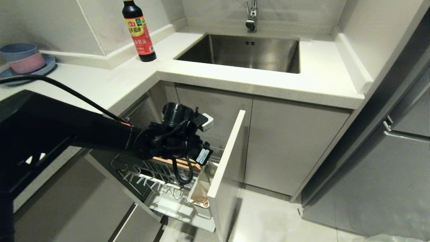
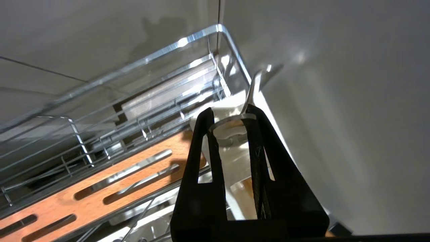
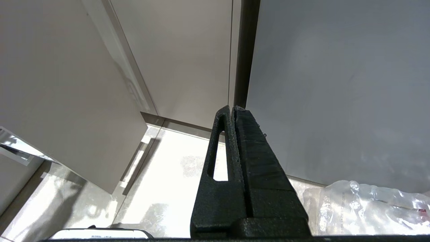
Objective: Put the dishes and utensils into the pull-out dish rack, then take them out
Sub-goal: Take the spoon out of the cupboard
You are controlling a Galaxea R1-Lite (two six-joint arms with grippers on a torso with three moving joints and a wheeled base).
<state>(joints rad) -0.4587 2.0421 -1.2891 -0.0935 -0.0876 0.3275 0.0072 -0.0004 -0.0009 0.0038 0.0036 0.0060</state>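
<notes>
Gripping the spoon [image 2: 252,88] near the bowl end, the left gripper [image 2: 229,116] hung over the corner of the dish rack [image 2: 141,62] just beside the cabinet front [image 1: 225,158]. Its fingers [image 2: 203,141] were nearly together, clamped on the metal. The spoon's long axis ran on past the fingertips toward the cabinet front, handle leading, with the white utensil cup [image 2: 231,158] directly beneath the gripper. The wooden slotted strip [image 2: 100,188] lay off to one side. Chopsticks [image 1: 201,201] seemed to sit in the cup already, though that part was dim. The left arm reached in low from the robot's left, wrist bent downward. The right gripper [image 3: 233,111], shut and empty, was parked roughly level, well apart from the rack.
</notes>
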